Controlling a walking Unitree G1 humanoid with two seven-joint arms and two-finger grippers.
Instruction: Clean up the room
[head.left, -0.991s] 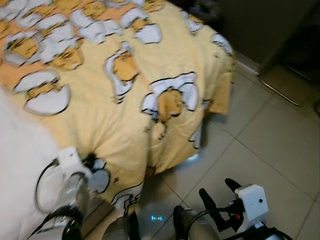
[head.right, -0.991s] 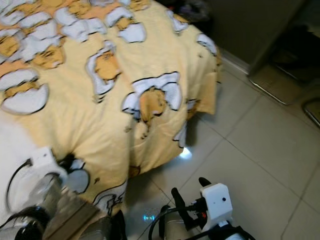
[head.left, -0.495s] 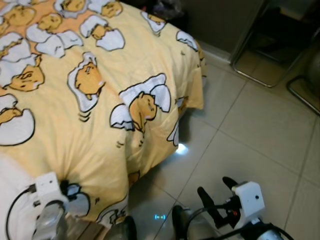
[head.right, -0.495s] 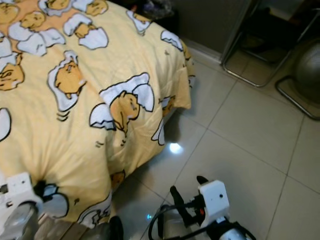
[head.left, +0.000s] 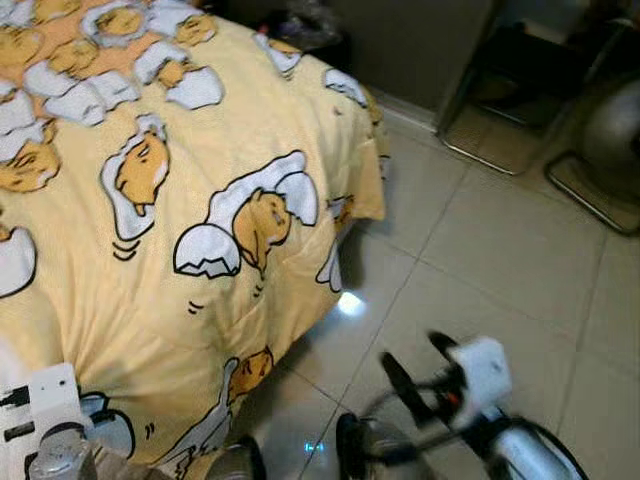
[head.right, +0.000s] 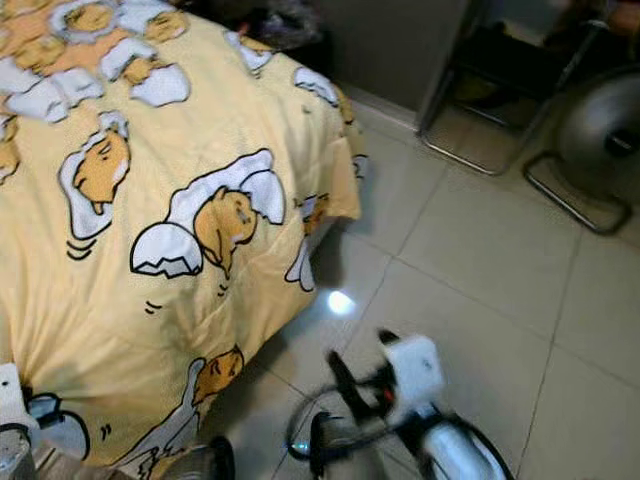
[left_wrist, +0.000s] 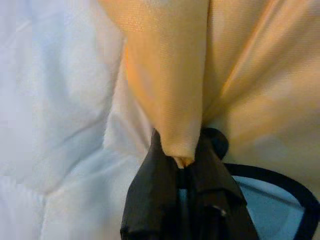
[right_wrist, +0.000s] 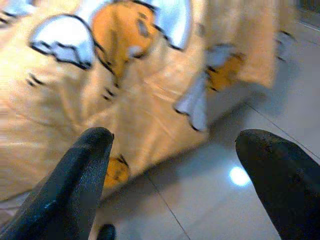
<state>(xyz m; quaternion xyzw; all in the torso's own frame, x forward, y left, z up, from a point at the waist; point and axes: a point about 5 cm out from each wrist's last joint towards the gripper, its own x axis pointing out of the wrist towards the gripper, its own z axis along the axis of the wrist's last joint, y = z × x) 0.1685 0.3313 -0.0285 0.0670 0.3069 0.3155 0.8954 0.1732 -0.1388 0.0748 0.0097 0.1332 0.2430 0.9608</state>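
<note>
A yellow blanket (head.left: 200, 200) printed with egg-and-chick cartoons covers the bed and hangs over its corner toward the tiled floor. My left gripper (left_wrist: 182, 160) is shut on a pinched fold of this blanket, beside a white quilted sheet (left_wrist: 50, 100). Its white wrist block (head.left: 45, 410) sits at the bed's near edge. My right gripper (head.left: 415, 362) hangs open over the floor to the right of the bed, nothing between its fingers (right_wrist: 80, 170). It faces the blanket's hanging side (right_wrist: 125, 90).
Pale floor tiles (head.left: 520, 260) stretch to the right of the bed. A metal chair frame (head.left: 500, 150) and a round fan on a wire base (head.right: 600, 130) stand at the back right. Dark clutter (head.left: 300, 25) lies by the wall behind the bed corner.
The camera has swung right, bringing the chair and fan into view. My right arm has shifted and is blurred by motion. The left gripper keeps its hold on the blanket.
</note>
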